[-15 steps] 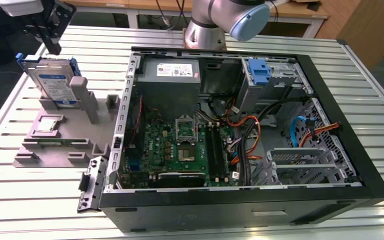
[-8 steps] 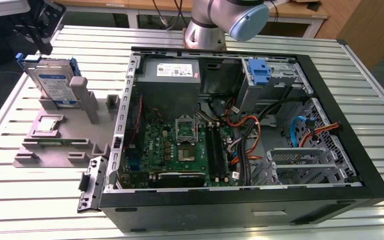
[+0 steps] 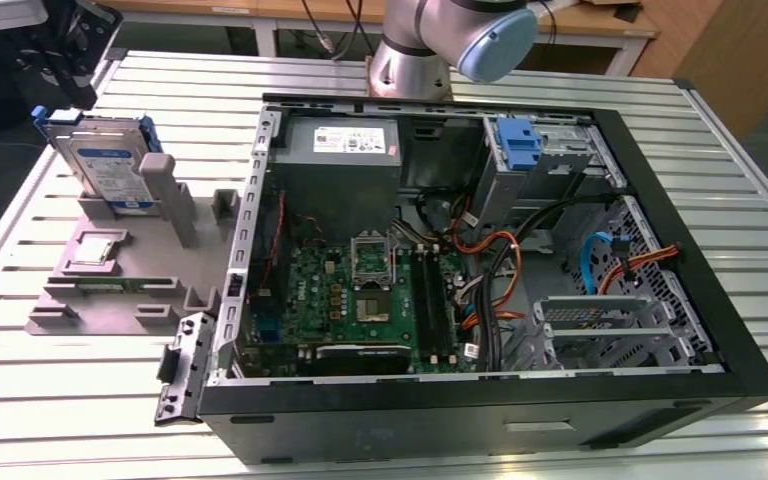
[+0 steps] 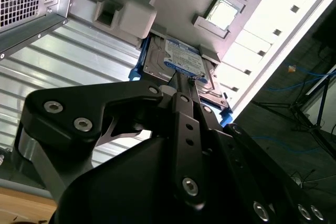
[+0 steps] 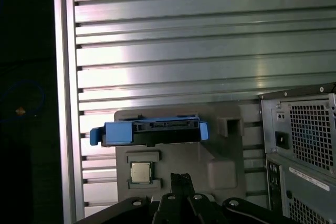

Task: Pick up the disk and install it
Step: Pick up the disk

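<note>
Gripper (image 4: 181, 83) above disk (image 3: 101, 165); disk stands on end, long axis upright.

Slatted aluminium table (image 3: 77, 400) here. Carries an open black computer case (image 3: 491, 425) toward the exterior view's right; just beside that, at the left, holds a grey moulded fixture (image 3: 117, 290), lying flat.

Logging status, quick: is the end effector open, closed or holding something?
End effector: closed, holding nothing; it hangs near the silver-grey hard drive in its blue plastic caddy, upright in the grey holder.
</note>
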Robot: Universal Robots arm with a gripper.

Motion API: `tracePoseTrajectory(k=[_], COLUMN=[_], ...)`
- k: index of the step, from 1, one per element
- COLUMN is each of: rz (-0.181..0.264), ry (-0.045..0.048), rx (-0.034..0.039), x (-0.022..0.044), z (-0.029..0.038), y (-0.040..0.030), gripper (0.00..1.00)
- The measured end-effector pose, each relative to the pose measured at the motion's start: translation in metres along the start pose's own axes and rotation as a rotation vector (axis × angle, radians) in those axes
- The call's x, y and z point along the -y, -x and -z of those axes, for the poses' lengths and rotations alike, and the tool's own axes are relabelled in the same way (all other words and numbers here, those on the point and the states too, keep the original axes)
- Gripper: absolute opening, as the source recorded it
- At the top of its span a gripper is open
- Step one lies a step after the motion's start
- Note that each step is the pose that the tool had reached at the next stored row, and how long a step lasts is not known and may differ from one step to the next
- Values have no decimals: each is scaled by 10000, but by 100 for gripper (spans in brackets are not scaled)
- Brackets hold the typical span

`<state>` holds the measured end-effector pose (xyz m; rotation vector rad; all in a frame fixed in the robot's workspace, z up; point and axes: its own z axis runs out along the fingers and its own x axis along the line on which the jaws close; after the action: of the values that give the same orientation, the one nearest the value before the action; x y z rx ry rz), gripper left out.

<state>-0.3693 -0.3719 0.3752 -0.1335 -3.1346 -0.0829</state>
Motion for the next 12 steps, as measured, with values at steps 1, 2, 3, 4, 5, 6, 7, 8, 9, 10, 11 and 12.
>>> tracePoseTrajectory(k=[1,2,3,4,5,6,7,8,9,10,11,12], rz=[0,0,0,0,0,0,-1,0,0,-1,-4,-11], ry=[0,0,0,0,0,1,0,0,0,0,0,0], rx=[0,1,1,0,1,1,0,0,0,0,1,1], x=[0,0,0,0,0,1,1,1,1,2,3,4], z=[0,0,0,0,0,-1,0,0,0,-1,-1,-1], y=[0,0,0,-1,-1,-4,-7,-10,-14,-21,-31,-45], gripper=[10,10,10,10,10,10,10,10,10,10,10,10])
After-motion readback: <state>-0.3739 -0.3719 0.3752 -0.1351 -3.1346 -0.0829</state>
